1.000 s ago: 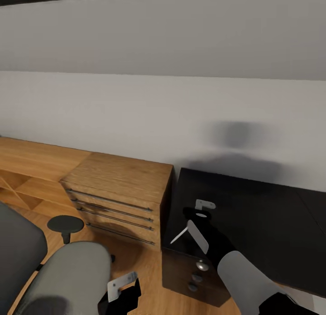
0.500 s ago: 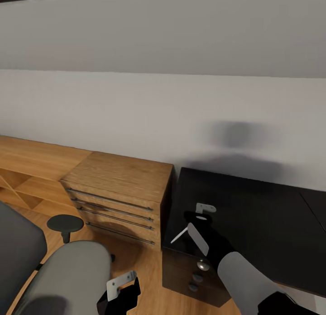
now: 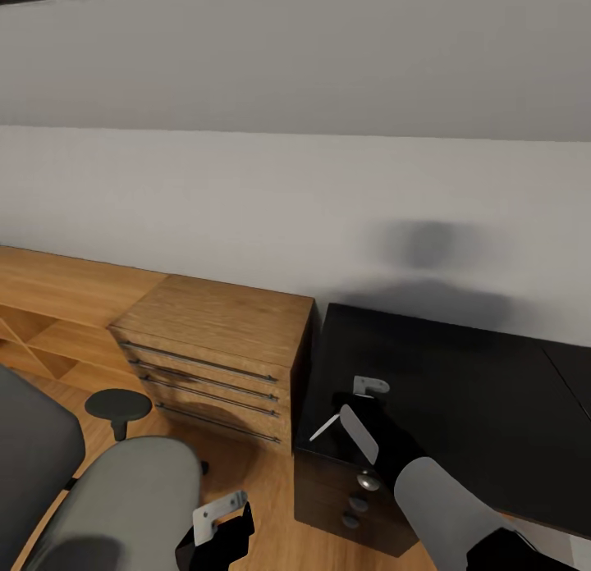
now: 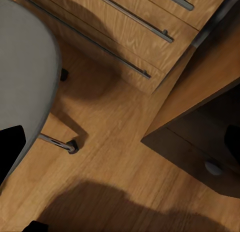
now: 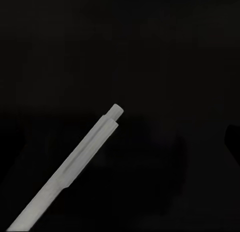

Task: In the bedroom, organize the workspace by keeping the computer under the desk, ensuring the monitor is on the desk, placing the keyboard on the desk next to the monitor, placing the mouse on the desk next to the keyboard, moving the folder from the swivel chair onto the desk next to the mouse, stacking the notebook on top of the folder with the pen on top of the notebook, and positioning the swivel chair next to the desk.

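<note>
1. At the far left of the head view, the swivel chair (image 3: 123, 493) was seen on the wooden floor (image 3: 263, 505), its grey seat and backrest turned toward the camera and one round black armrest (image 3: 119, 405) standing beside it. In the left wrist view the grey seat (image 4: 22, 77) and a castor (image 4: 71, 146) were picked out over the same floor.
2. Low in the head view, just beside the seat's edge, the left end effector (image 3: 220, 518) was held above the floor; whether its jaws were spread or closed could not be told.
3. Behind it, a light wooden cabinet (image 3: 217, 341) with long bar handles was set against the white wall (image 3: 287, 194), just beside the bench.
4. The bench (image 3: 460, 390), glossy black, was seen at the right, with black drawers and silver knobs (image 3: 367, 481) below its near corner.
5. Over that corner the right end effector (image 3: 361, 403) was held, open above the pen (image 3: 325, 427), whose silvery shaft stuck out toward the cabinet side, flat on the bench top.
6. In the right wrist view, the pen (image 5: 70, 167) was shown slanting across the black bench top (image 5: 165, 52).
</note>
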Motion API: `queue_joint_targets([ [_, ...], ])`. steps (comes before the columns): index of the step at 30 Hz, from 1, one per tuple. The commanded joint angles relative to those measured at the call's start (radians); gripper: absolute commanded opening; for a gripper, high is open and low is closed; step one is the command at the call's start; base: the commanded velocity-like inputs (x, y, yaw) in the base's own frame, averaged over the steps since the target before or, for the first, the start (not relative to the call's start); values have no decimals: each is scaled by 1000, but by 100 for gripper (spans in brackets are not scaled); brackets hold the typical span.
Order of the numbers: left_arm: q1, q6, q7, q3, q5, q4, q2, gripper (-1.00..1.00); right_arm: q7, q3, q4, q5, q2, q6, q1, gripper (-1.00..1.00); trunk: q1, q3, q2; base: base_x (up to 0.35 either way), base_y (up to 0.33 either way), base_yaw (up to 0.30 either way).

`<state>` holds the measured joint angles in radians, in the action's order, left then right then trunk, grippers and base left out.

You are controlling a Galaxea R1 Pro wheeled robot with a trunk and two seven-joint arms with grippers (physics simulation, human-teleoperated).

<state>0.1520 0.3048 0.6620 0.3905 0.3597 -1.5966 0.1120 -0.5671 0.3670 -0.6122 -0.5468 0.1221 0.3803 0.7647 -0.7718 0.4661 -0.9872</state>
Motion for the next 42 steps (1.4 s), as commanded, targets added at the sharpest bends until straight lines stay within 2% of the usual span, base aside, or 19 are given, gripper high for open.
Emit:
queue_joint_targets([
  [1, 0, 4, 6, 1, 5, -2, 0, 100, -8, 5, -1, -14, -1, 9, 1, 100, 0, 1, -1, 0, 0, 0],
  [6, 0, 4, 5, 1, 5, -2, 0, 100, -8, 6, -1, -24, -1, 16, 1, 100, 0, 1, -1, 0, 0, 0],
  [42, 0, 5, 2, 3, 6, 1, -2, 100, -8, 7, 6, -24, 0, 15, 1, 100, 0, 1, -1, -8, 37, 0],
])
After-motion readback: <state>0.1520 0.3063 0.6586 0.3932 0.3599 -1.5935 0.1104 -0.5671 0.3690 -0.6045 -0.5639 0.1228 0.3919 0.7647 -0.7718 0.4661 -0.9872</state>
